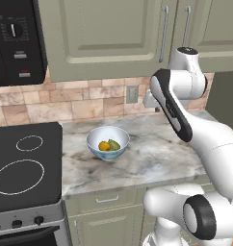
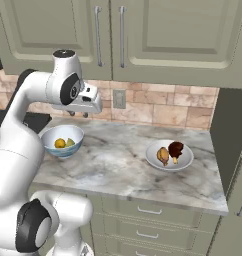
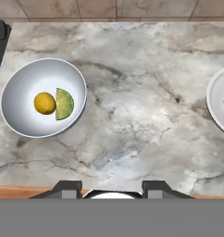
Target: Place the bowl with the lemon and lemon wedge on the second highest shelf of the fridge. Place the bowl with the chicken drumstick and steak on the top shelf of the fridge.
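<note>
Bowl with the lemon and lemon wedge (image 3: 43, 97) sat on tabletop (image 3: 141, 115) near stove, lemon (image 3: 45, 103) touching wedge (image 3: 64, 103). Gripper (image 2: 77, 114) hung above, empty, jaws part-spread; bowl lay down & to its left in hand view. Meat bowl (image 2: 169, 155) well apart, right.

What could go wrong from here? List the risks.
1. The bowl with the lemon and lemon wedge is deep and round; a grip on its rim could slip or tip it.
2. The lemon and lemon wedge lie loose inside and could roll out if the bowl tilts.
</note>
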### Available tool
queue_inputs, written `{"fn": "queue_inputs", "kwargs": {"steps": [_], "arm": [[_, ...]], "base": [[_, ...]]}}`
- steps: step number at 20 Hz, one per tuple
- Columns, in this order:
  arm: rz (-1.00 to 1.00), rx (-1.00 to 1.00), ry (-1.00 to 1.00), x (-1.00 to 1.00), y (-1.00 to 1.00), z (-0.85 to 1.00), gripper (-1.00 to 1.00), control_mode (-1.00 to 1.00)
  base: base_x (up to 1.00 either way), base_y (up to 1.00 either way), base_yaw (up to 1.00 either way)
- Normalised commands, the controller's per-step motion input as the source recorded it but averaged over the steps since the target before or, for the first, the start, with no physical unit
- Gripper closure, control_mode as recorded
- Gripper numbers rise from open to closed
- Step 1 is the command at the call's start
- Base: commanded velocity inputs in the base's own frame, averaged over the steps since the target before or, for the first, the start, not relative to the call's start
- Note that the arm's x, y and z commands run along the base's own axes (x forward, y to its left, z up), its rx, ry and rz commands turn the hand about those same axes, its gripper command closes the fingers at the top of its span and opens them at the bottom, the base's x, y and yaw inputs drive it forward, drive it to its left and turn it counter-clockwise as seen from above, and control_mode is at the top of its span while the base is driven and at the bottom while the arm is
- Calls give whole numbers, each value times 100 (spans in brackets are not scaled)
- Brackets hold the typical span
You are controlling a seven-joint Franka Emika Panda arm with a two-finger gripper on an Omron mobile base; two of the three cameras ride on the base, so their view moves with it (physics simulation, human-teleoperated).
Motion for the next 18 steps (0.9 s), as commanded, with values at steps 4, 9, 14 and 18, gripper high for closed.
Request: {"fn": "queue_inputs", "kwargs": {"steps": [4,9,14,18], "arm": [[0,0,0,0,1,0,-100,-100],[-1,7,1,13,40,-34,-100,-100],[-2,18,10,16,40,-79,-100,-100],[-1,14,6,9,25,-77,-100,-100]], "base": [[0,0,0],[0,0,0],[0,0,0],[0,0,0]]}}
